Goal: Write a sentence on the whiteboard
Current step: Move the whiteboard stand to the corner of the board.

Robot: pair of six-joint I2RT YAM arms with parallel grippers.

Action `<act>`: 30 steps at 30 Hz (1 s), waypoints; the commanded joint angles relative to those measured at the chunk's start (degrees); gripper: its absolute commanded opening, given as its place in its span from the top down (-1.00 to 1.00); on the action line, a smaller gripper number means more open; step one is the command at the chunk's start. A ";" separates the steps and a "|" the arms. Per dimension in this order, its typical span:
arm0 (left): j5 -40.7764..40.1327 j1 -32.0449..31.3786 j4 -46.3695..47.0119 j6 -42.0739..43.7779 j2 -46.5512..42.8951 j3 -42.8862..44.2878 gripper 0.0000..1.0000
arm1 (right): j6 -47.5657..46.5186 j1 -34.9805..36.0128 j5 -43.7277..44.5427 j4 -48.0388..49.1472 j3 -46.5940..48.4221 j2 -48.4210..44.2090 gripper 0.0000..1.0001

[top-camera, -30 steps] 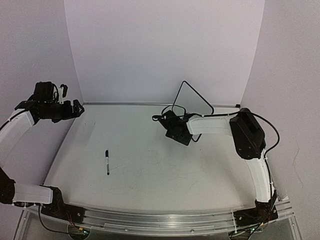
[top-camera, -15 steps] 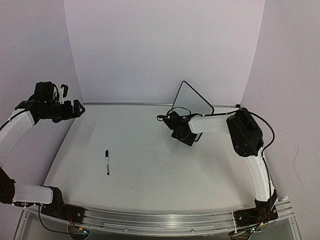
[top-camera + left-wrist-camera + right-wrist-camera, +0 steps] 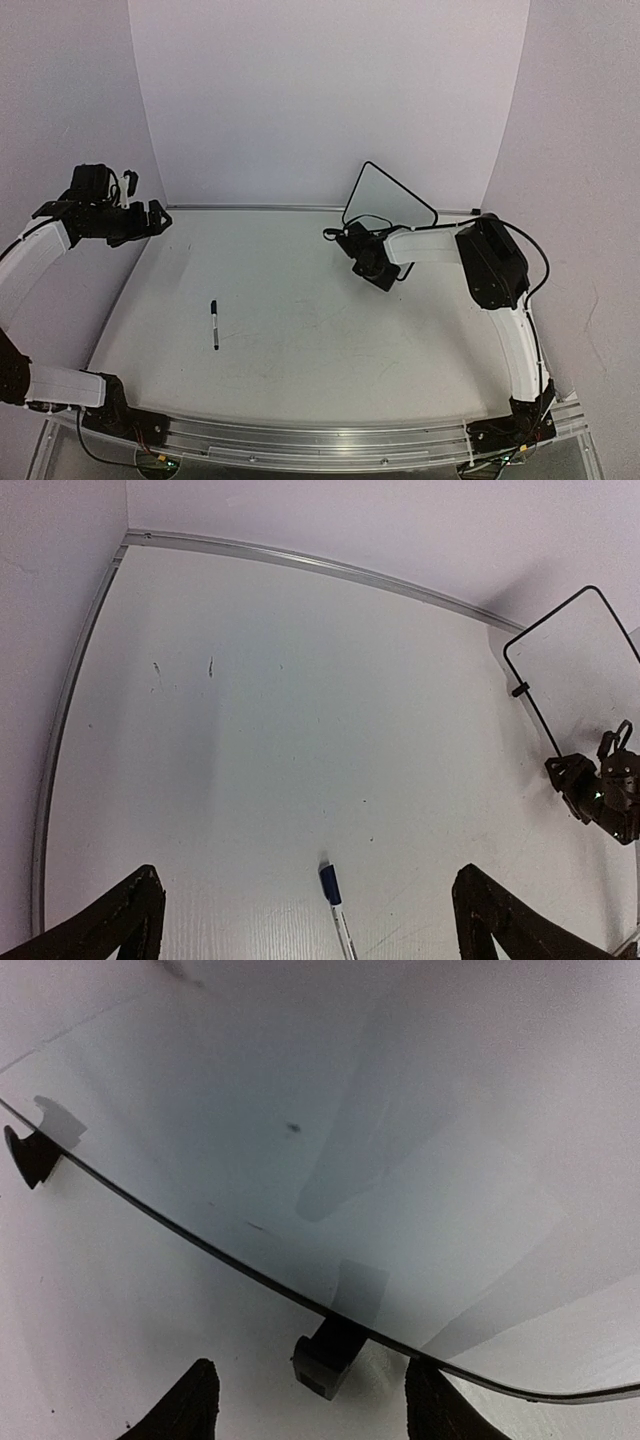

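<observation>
pale bench [image 3: 300, 340], whiteboard [image 3: 395, 200] blank: your right claw [image 3: 312, 1385] has crept to its foot [image 3: 325, 1355], narrowing yet apart, likely to steady it. left claw [image 3: 307, 880] gapes wide, well left of the whiteboard.

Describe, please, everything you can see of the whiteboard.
The whiteboard is a small white rectangle in a thin black frame with rounded corners, on two black feet. It stands at the far side of the table, near the back wall, turned at an angle. Its glossy face is blank but for a dark speck. The right gripper is open just before its lower edge, fingers either side of one foot, one touching the frame.
</observation>
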 commanded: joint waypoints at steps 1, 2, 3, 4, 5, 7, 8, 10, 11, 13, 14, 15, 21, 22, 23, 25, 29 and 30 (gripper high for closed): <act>0.97 0.09 1.55 -0.17 0.38 -0.09 -0.99 | 1.41 -1.17 3.42 -1.99 -0.40 1.20 -0.07; 0.99 0.09 1.55 -0.16 0.42 -0.10 -0.99 | 1.61 -1.34 3.60 -2.12 -0.56 1.21 -0.05; 0.98 0.09 1.53 -0.15 0.44 -0.13 -0.99 | 1.98 -1.58 3.69 -2.22 -0.85 1.14 -0.03; 0.99 0.09 1.53 -0.15 0.46 -0.14 -0.99 | 2.28 -1.84 3.70 -2.28 -1.17 1.09 -0.01; 1.00 0.11 1.55 -0.15 0.51 -0.14 -0.99 | 2.44 -2.00 3.75 -2.31 -1.38 1.11 0.03; 1.08 0.09 1.52 -0.16 0.65 -0.14 -0.99 | 2.46 -2.17 3.97 -2.40 -1.41 1.34 0.09; 1.09 0.09 1.54 -0.17 0.68 -0.13 -0.99 | 2.38 -2.25 4.12 -2.51 -1.27 1.55 0.11; 1.17 0.09 1.54 -0.15 0.75 -0.09 -0.99 | 2.18 -2.33 4.31 -2.77 -0.84 2.03 0.17; 1.22 0.09 1.55 -0.15 0.78 -0.09 -0.99 | 2.17 -2.34 4.42 -2.91 -0.71 2.23 0.21; 1.33 0.09 1.56 -0.23 0.96 -0.11 -0.99 | 2.16 -2.33 4.51 -3.14 -0.54 2.50 0.27; 1.35 0.09 1.56 -0.24 1.01 -0.09 -0.99 | 2.16 -2.35 4.49 -3.23 -0.48 2.54 0.30; 1.40 0.09 1.56 -0.24 1.03 -0.11 -0.99 | 2.13 -2.35 4.51 -3.30 -0.41 2.62 0.34; 1.64 0.09 1.53 -0.24 1.29 -0.17 -0.99 | 1.20 -2.33 4.47 -3.61 -0.08 2.75 0.68; 1.69 0.09 1.52 -0.24 1.31 -0.14 -0.99 | 1.03 -2.34 4.49 -3.67 -0.09 2.63 0.74; 1.70 0.09 1.53 -0.24 1.32 -0.16 -0.99 | 0.85 -2.35 4.44 -3.71 -0.18 2.46 0.79; 1.71 0.09 1.55 -0.25 1.38 -0.17 -0.99 | 0.17 -2.35 4.35 -3.78 -0.64 1.90 0.89; 1.53 0.09 1.55 -0.24 1.64 -0.18 -0.99 | -2.07 -2.29 4.50 -3.78 -2.26 0.02 1.00; 1.51 0.09 1.57 -0.24 1.66 -0.17 -0.99 | -2.86 -2.25 4.55 -3.79 -2.93 -0.61 1.00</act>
